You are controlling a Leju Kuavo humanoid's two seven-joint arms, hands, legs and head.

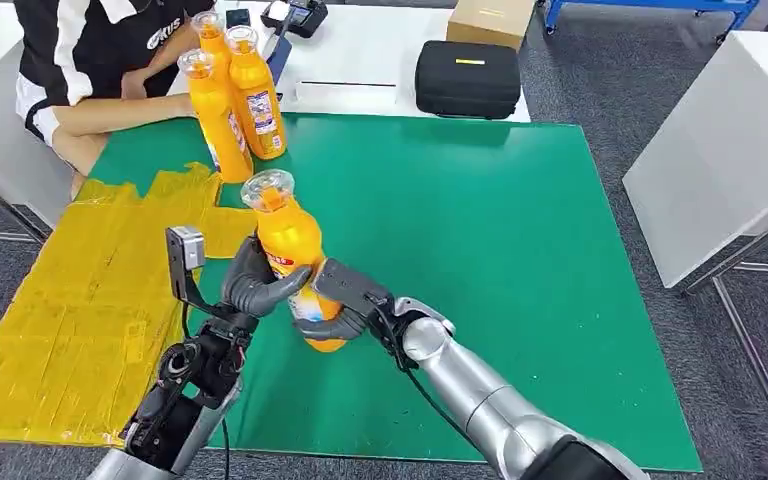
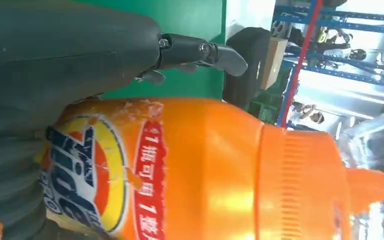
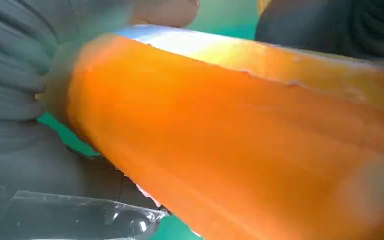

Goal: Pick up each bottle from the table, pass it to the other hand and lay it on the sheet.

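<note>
Green mat (image 1: 480,230) on white table (image 1: 380,60), grey floor; both hands (image 1: 260,285) (image 1: 345,300) grasping orange bottle (image 1: 290,245)

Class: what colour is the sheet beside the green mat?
Yellow sheet, clearest in the head view.

An orange bottle (image 1: 291,250) is held upright above the table's left half; three more bottles (image 1: 232,90) stand at its far-left corner beside the yellow sheet (image 1: 70,320).

A grey carpeted floor (image 1: 600,70) is seen around the desk (image 1: 380,60). A white table (image 1: 720,150) stands to the right. Near the desk's far edge a black case (image 1: 467,78) and a cardboard box (image 1: 490,20) are placed. Blue shelving (image 2: 340,45) is lit brightly.
</note>
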